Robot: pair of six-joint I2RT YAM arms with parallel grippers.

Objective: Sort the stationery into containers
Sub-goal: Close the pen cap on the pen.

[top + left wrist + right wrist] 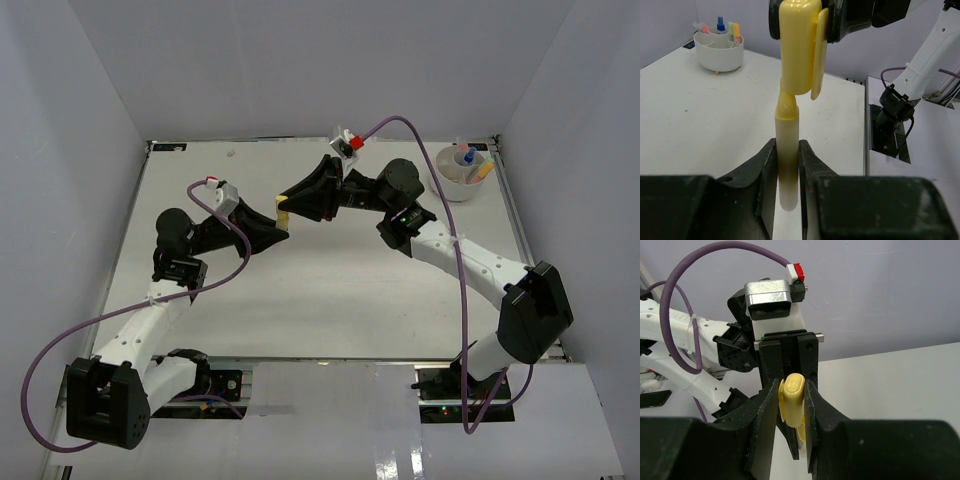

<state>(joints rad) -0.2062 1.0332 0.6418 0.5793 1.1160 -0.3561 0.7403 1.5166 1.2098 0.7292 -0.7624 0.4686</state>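
Fingers of the left gripper [788,170] are clamped on the barrel of a yellow highlighter [788,150], while the right gripper [791,405] pinches its yellow cap [799,47] (clip side outward). Both arms meet mid-table, well apart from the white tub [464,172] at the far right corner, which already holds several pens. Slightly off-axis pressure between the arms could jam the cap crooked or twist the barrel out of either grip.
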